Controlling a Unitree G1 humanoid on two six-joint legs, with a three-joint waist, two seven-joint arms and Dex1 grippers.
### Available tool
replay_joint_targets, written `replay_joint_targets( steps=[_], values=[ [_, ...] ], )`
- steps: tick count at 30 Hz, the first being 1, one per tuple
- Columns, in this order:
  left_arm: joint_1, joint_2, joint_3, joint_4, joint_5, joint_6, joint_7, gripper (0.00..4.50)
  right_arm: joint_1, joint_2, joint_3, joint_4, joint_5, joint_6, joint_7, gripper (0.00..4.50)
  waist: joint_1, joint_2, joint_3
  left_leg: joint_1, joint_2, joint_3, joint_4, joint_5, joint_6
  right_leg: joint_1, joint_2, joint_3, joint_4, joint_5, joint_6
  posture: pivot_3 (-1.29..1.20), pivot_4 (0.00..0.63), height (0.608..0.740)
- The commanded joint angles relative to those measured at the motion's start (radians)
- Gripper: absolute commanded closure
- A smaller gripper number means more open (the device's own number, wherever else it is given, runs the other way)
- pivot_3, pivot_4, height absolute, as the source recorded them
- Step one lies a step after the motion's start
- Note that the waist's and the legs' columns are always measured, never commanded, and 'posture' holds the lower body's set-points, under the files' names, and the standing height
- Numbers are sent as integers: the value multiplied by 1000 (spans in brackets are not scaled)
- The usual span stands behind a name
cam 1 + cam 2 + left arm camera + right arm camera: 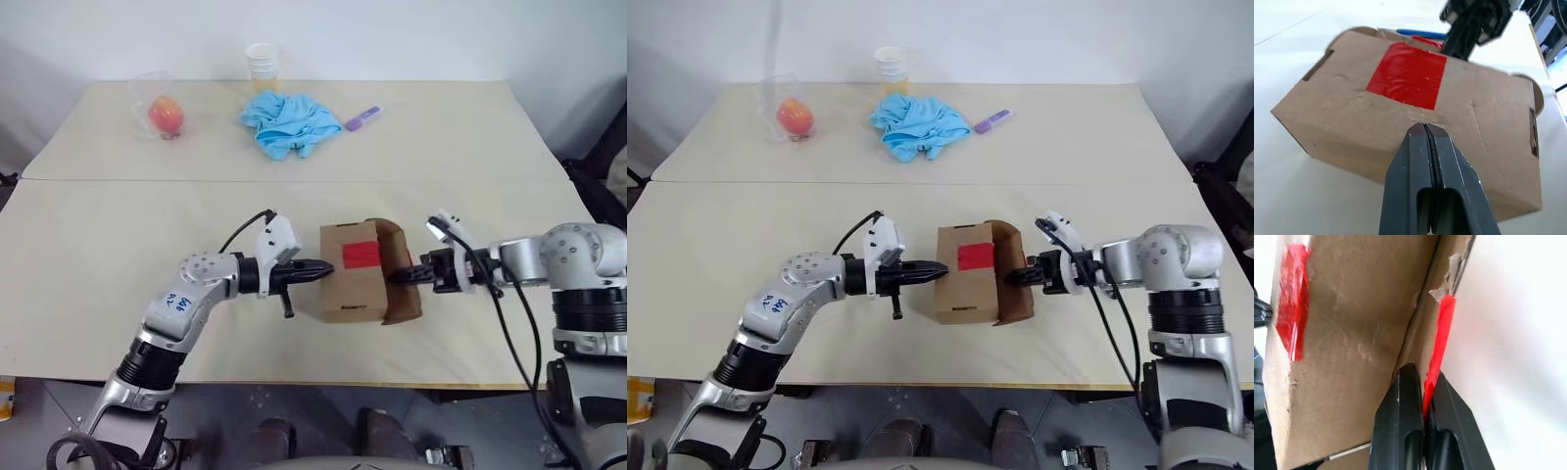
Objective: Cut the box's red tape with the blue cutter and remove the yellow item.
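Mid-table, left gripper (pixel 312 271) fingers shut empty brace the box (pixel 355 275); right gripper (pixel 404 276) pinches the flap (pixel 397 272), opening next.

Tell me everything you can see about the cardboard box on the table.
The box is small, plain brown cardboard, lying on the near part of the table. A red tape patch sits on its top. Its right end flap stands open, pinched by the shut right hand along a red strip. The shut left hand presses its tip against the left side.
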Motion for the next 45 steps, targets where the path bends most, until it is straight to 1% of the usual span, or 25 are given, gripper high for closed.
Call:
replay_joint_targets(
  steps=[1,3,7,14,19,22,31,38,41,45],
  values=[
    [-2,-68,-54,36,40,-25,34,4500,-60,-95,47,-39,55,4,-4,4479,0,0,0,-1,0,0,1,0,0,-1,0,0,-2,0,0,0,150,740],
    [-6,-106,-71,49,55,-33,47,4500,-86,-136,89,-45,85,4,-1,4479,0,0,0,-8,0,0,3,0,0,-5,0,0,0,2,3,0,150,740],
    [5,-152,-87,50,72,-23,77,4500,-158,-206,195,-80,134,4,-3,4479,0,0,0,-9,0,1,2,0,1,-7,0,0,-1,2,4,0,150,740],
    [91,-143,-94,6,85,-13,105,4500,-300,-263,323,-90,207,4,-30,4479,2,0,0,-10,0,1,2,0,1,-7,0,0,-4,2,4,0,150,740],
    [125,-132,-76,-14,87,11,132,4500,-366,-268,374,-98,249,4,-89,4479,10,0,0,-10,0,1,2,0,1,-7,0,0,-7,2,4,0,150,740],
    [136,-130,-68,-17,95,18,160,4500,-380,-276,393,-114,294,4,-127,4479,14,0,0,-10,0,1,2,0,1,-7,0,0,-7,3,4,0,150,740],
    [197,-113,-61,-96,78,75,206,4500,-396,-283,422,-193,512,4,-336,4479,22,0,0,-9,0,1,2,0,1,-6,0,0,-7,3,3,0,150,740],
    [216,-131,-69,-110,72,89,227,4500,-399,-282,427,-200,619,4,-475,4479,28,-1,-1,-8,0,1,2,0,1,-5,0,0,-8,3,3,0,150,740],
    [210,-137,-72,-103,74,88,230,4500,-415,-299,458,-184,672,4,-552,4479,28,-1,-1,-8,0,1,2,0,1,-5,0,0,-8,3,3,0,150,740],
    [213,-145,-73,-97,72,91,228,4500,-474,-329,532,-125,808,4,-635,4479,29,-1,-1,-9,0,1,2,0,1,-5,0,0,-8,3,3,0,150,740]
  ],
)
